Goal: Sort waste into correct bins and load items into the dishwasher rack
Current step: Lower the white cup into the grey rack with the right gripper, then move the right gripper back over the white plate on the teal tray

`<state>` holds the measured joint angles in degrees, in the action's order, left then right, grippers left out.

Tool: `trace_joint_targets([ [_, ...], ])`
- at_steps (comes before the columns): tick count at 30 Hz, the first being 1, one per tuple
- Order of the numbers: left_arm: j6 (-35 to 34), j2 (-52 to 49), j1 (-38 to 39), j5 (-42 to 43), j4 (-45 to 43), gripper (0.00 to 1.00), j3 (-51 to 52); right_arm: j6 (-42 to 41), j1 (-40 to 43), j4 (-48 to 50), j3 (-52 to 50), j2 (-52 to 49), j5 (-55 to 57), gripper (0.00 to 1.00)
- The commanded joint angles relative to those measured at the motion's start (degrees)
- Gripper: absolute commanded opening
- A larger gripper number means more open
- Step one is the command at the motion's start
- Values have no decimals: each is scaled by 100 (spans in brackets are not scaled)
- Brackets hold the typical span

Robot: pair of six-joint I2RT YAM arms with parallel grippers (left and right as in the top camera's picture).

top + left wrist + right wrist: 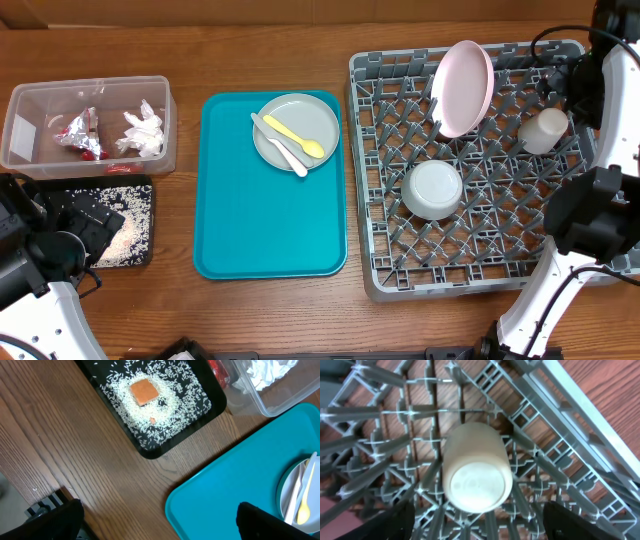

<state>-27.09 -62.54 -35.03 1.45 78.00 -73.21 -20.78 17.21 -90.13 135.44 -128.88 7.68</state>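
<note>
Squarely between parted jaws: white cup [477,477]

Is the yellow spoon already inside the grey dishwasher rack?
No, the yellow spoon lies on the grey plate, which sits on the teal tray left of the rack.

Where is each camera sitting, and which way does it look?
Overhead: above the table, looking down at clear tub, teal tray and rack; left arm and right arm show at the sides.
Left wrist: on the left arm, looking down at black tray and teal tray; left pincer open at the bottom.
Right wrist: on the right arm, looking down at the white cup in the rack; right pincer open.
Shared: overhead and right wrist both show that cup.
</note>
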Motion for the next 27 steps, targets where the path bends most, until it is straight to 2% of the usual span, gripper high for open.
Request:
trace_joint_targets([
  [1,-79,-9,-42,-57,-2,100,24,-9,-39,-50,551,409,-527,85],
  [4,-79,-9,-42,-57,-2,100,24,13,-122,-87,824,765,-1137,85],
  [8,-79,-9,-42,-57,-2,100,24,540,-476,35,1056,1327,-2249,85],
  [14,-79,-9,-42,-57,-2,100,24,1388,-1797,179,1058,1864,-2516,85],
  [20,-79,-9,-42,-57,-2,100,24,2559,-3213,188,774,1617,-2378,85],
  [27,-79,-9,-42,-57,-2,100,24,2575,-4061,407,354,748,-2275,85],
])
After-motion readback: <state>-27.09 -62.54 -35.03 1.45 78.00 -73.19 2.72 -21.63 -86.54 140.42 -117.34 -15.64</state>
